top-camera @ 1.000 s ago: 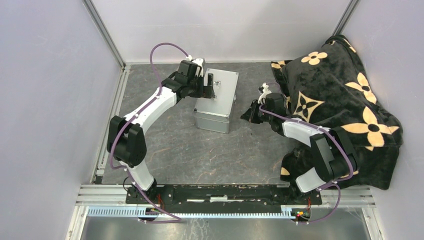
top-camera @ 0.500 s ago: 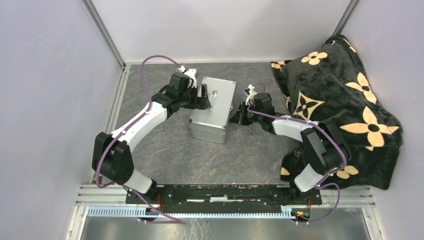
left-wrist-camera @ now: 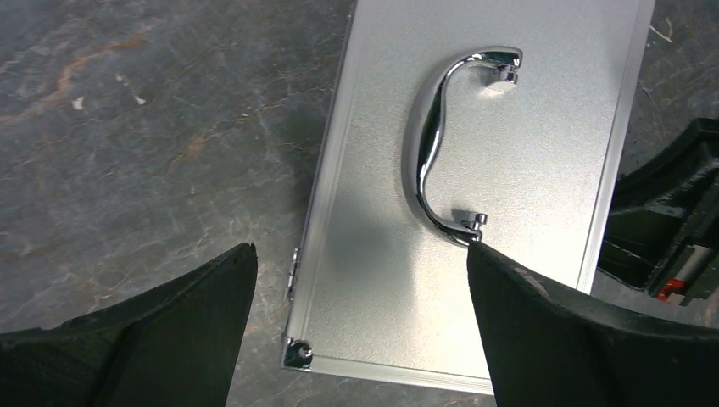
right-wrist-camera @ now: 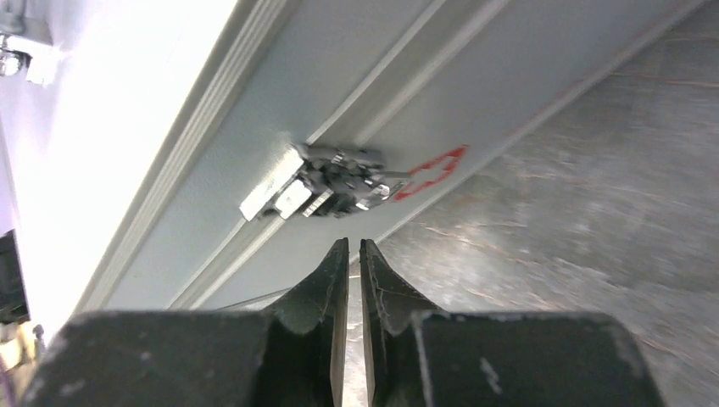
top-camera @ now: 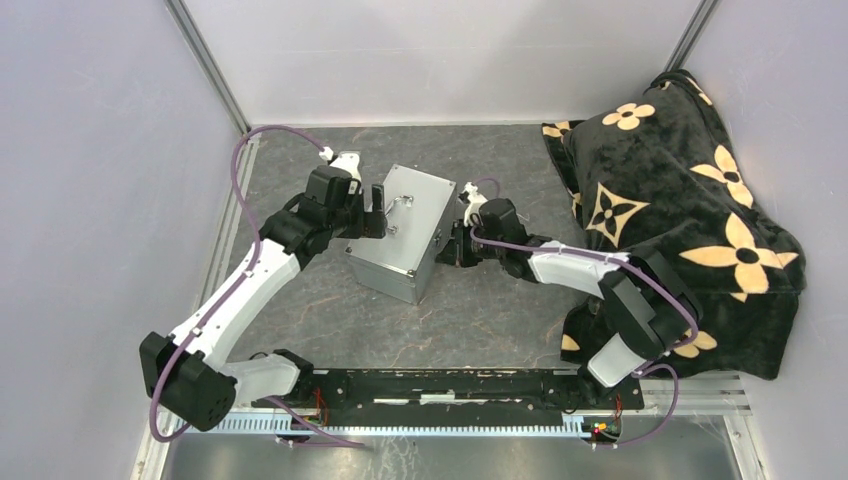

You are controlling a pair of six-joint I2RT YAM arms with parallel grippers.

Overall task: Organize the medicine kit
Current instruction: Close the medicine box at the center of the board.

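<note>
Grey marbled table (top-camera: 500,320). Medicine kit (top-camera: 395,235) sits mid-table, lid shut, turned at an angle, between the two grippers. L gripper (left-wrist-camera: 360,254) hangs over the lid w/ jaws spread wide: one finger over the table beside kit's edge, other by the end of the chrome handle (left-wrist-camera: 432,153); nothing gripped. R gripper (right-wrist-camera: 352,246) at kit's side wall, jaws nearly together, thin slit, nothing between, tips just short of latch (right-wrist-camera: 331,182) & red sticker (right-wrist-camera: 432,170). Far right: black flowered blanket (top-camera: 680,180).
</note>
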